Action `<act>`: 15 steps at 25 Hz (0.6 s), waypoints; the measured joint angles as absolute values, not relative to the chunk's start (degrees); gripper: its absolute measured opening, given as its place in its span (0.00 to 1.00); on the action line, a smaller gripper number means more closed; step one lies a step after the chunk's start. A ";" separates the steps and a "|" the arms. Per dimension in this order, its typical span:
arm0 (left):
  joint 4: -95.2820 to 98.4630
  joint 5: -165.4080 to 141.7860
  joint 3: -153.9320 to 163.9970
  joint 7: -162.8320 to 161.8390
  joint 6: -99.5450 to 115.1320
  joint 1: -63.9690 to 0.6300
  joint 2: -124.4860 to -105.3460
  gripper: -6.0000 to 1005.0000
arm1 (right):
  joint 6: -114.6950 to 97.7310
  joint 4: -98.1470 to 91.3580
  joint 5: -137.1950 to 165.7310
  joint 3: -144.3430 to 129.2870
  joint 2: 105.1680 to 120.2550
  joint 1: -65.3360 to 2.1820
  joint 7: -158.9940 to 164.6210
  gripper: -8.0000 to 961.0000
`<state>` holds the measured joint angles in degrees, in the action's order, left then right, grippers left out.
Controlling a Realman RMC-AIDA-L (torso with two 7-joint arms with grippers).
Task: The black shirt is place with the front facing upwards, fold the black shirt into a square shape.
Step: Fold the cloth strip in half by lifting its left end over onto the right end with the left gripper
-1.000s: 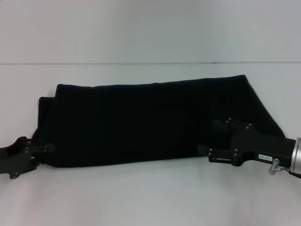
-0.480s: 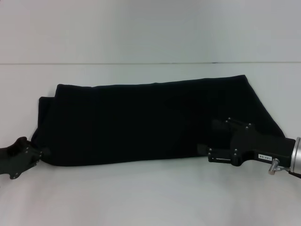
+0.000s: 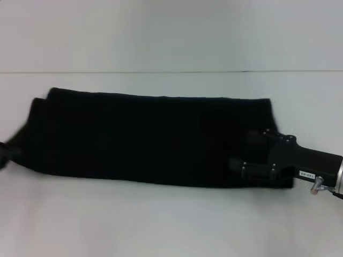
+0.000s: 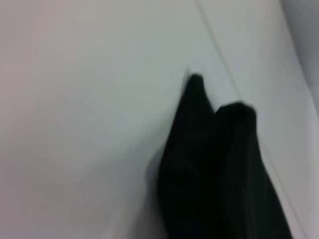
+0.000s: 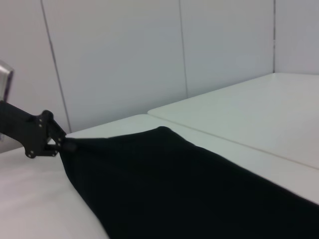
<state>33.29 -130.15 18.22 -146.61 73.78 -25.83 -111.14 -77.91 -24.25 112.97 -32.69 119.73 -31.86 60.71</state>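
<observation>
The black shirt [image 3: 150, 139] lies as a long folded band across the white table [image 3: 161, 225], its plain black side up. My left gripper [image 3: 4, 153] sits blurred at the view's left edge, by the shirt's left end. The right wrist view shows that left gripper [image 5: 61, 144] shut on a corner of the black shirt [image 5: 189, 189], which stretches taut from it. My right gripper [image 3: 236, 165] rests over the shirt's right near edge, its fingers wide open. The left wrist view shows only two peaks of the black shirt [image 4: 214, 169] above the table.
The table's far edge or seam [image 3: 171, 71] runs behind the shirt. A panelled white wall [image 5: 124, 59] stands beyond it. Bare white tabletop [image 3: 161, 225] lies in front of the shirt.
The whole shirt has shifted left and flattened into a narrower band. My left gripper moved left, almost out of the head view. The right gripper moved slightly right.
</observation>
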 joint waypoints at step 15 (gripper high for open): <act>33.25 -127.29 12.32 -143.62 71.66 -27.61 -108.44 0.02 | -77.51 -24.33 111.70 -29.81 119.44 -29.66 60.83 0.98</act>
<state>33.25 -127.29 12.32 -143.62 71.66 -27.61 -108.44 -77.51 -24.33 111.70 -29.82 119.44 -29.66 60.83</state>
